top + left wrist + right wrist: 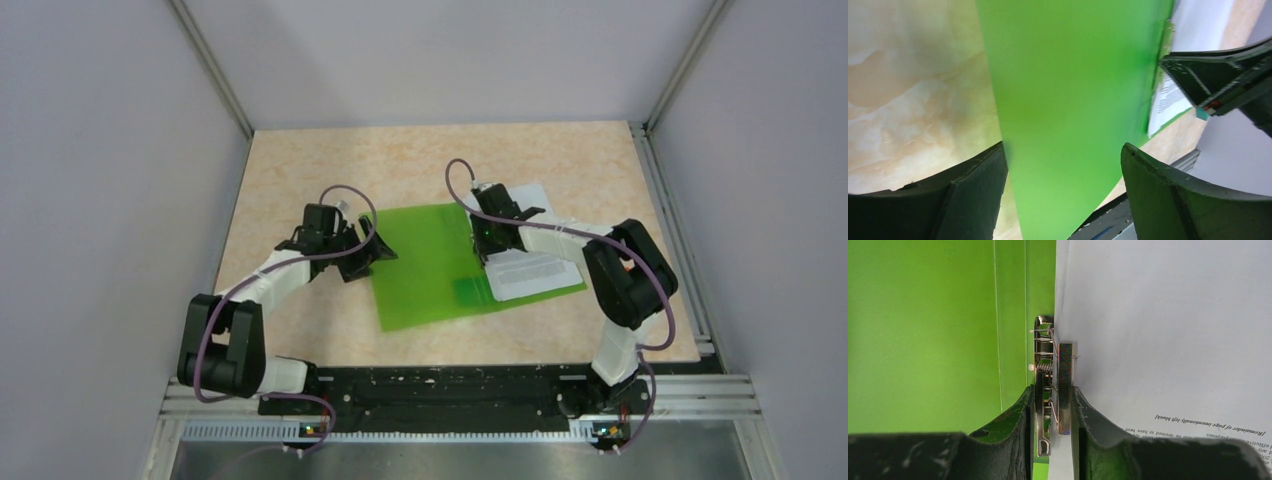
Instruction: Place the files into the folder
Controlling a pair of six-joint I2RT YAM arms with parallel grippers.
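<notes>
The green folder (pixel 425 265) lies open on the table, and the white files (pixel 530 272) rest on its right half. My right gripper (pixel 490 240) is shut on the folder's metal clip (pixel 1053 365) at the sheets' left edge. The clip sits between its fingertips (pixel 1083 415). The top sheet (pixel 1168 330) carries small printed text. My left gripper (pixel 365 250) is at the folder's left edge, open. The green cover (pixel 1073 90) fills the gap between its spread fingers (pixel 973 190), and I cannot tell if they touch it. The right gripper also shows in the left wrist view (pixel 1208 80).
The marble-patterned tabletop (pixel 300 170) is walled by grey panels on the left, right and back. A metal rail (pixel 460 410) with the arm bases runs along the near edge. The files stick out past the folder's far right corner (pixel 535 192).
</notes>
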